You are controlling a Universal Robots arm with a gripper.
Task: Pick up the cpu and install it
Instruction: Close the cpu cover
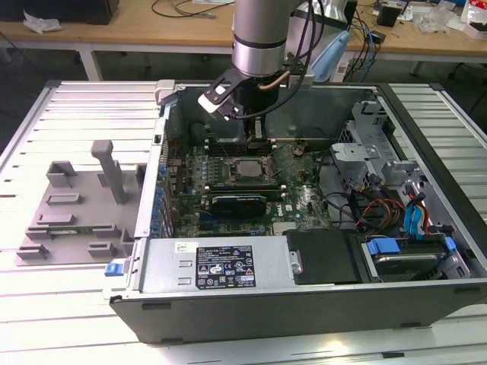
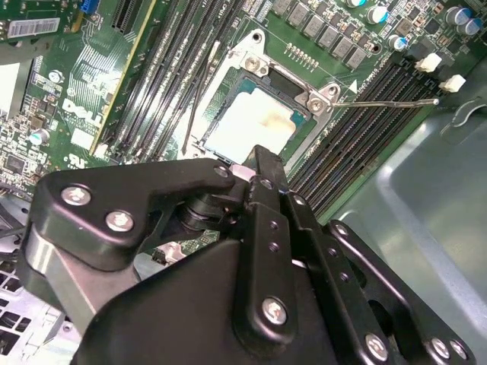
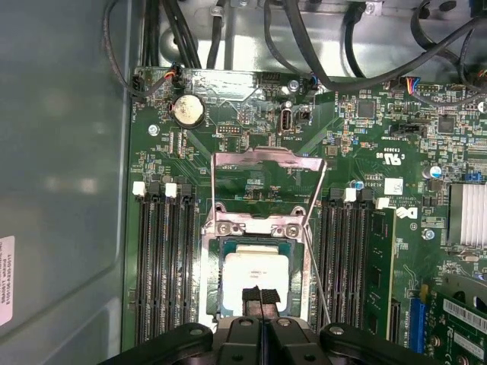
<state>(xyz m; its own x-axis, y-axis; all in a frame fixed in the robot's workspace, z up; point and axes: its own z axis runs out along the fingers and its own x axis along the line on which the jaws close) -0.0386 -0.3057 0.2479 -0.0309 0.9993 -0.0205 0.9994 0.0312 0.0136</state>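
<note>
The arm's black gripper [image 3: 259, 298] hangs inside the open dark grey computer case [image 1: 304, 308], its two fingers pressed tight together. Just under its tips, the small square cpu with the silvery-white top [image 3: 240, 274] lies flat in the motherboard socket. The socket's bare metal retaining frame [image 3: 268, 157] stands hinged open just beyond.

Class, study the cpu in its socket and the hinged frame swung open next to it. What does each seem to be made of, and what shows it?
The cpu: its top looks like metal, matte silvery-white, with a faint tan smudge in the second wrist view. The hinged frame: probably stamped steel, bare pale grey, thin-edged, with light glinting off it.
</note>
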